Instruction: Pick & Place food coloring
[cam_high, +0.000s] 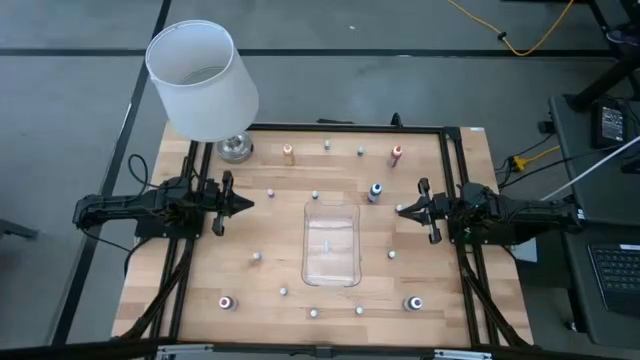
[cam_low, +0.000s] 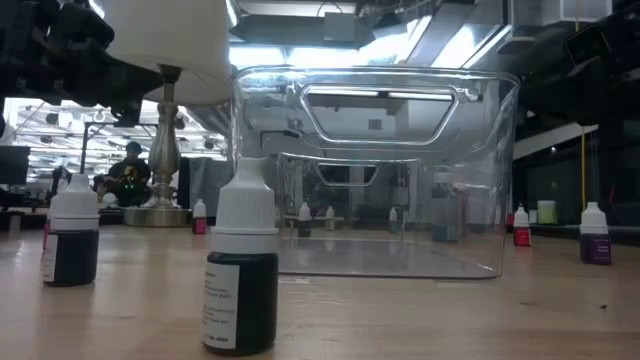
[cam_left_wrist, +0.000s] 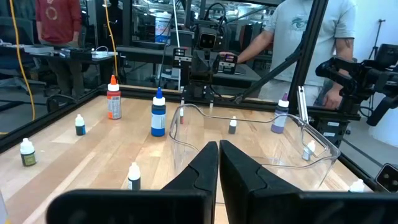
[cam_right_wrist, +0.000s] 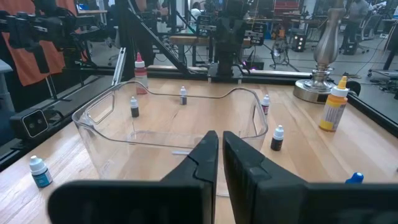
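Note:
Many tiny food coloring bottles stand upright, scattered over the wooden table around a clear tray (cam_high: 330, 245). Taller ones are an orange bottle (cam_high: 288, 153), a red one (cam_high: 397, 155) and a blue one (cam_high: 375, 191); small pale-capped ones (cam_high: 256, 257) (cam_high: 392, 254) stand nearer. In the low view two dark bottles (cam_low: 242, 290) (cam_low: 72, 240) stand close in front of the tray (cam_low: 380, 170). My left gripper (cam_high: 248, 205) hovers left of the tray, shut and empty. My right gripper (cam_high: 400, 210) hovers right of it, shut and empty.
A lamp with a white shade (cam_high: 203, 78) stands on its metal base (cam_high: 235, 148) at the table's far left. A black frame (cam_high: 350, 128) runs along the far edge. People (cam_left_wrist: 311, 31) stand beyond the table. Bare wood lies between each gripper and the tray.

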